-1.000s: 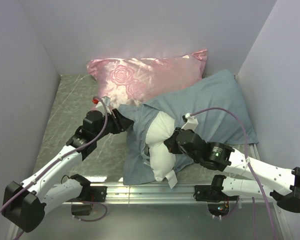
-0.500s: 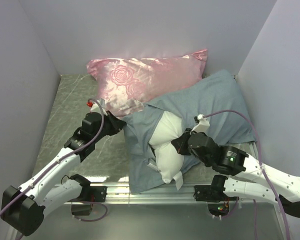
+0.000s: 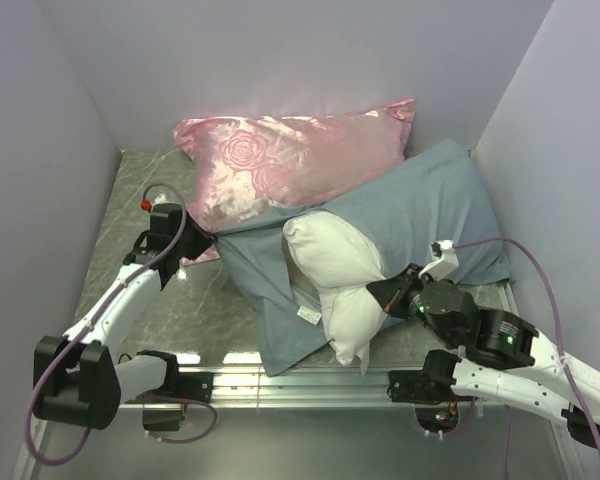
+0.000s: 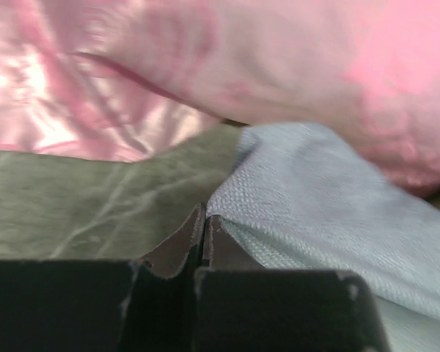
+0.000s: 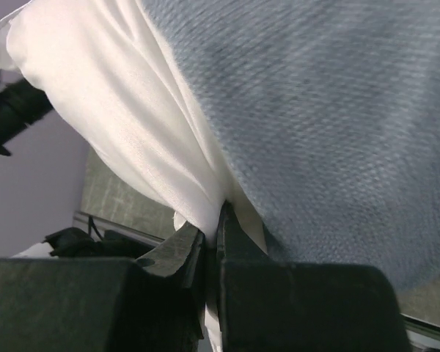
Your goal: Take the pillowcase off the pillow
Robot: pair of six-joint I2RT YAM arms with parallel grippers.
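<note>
Pillow (image 3: 335, 270), plump white, half inside woven pillowcase (image 3: 420, 205)

At the far side of my bench (image 3: 210, 300) I see a shiny pink pillow (image 3: 290, 160) with a rose pattern, lying against the pale back wall (image 3: 280, 60). The bench top is marbled grey-green. A metal rail (image 3: 310, 382) runs along its near edge.

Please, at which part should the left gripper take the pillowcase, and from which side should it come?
The flat left corner of the pillowcase, coming low from the left. There the cloth is empty and held up off the table, while the pillow bulges out further right, pinched by the right gripper. The left gripper is shut on that corner.
</note>
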